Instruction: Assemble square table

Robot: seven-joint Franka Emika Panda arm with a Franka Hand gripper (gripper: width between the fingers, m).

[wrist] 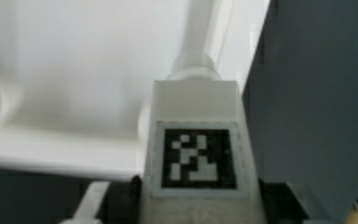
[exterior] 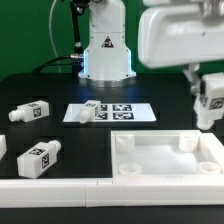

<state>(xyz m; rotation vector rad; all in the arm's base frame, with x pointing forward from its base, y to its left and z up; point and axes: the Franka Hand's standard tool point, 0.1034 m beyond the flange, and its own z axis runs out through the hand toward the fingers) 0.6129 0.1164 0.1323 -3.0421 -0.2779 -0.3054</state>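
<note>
The square tabletop (exterior: pixel 165 158), a white slab with a raised rim and round corner sockets, lies at the front on the exterior view's right. My gripper (exterior: pixel 208 100) is shut on a white tagged leg (exterior: pixel 209 104) and holds it upright just above the slab's far right corner. In the wrist view the leg (wrist: pixel 201 130) sits between my fingers, its screw tip pointing at the slab's rim (wrist: pixel 87 70). Four other tagged legs lie on the table: one at left (exterior: pixel 30 111), one on the marker board, one at front left (exterior: pixel 38 158), one at the left edge (exterior: pixel 2 148).
The marker board (exterior: pixel 110 112) lies flat in the middle of the black table. The robot base (exterior: pixel 105 50) stands behind it. A long white border rail (exterior: pixel 50 188) runs along the front edge.
</note>
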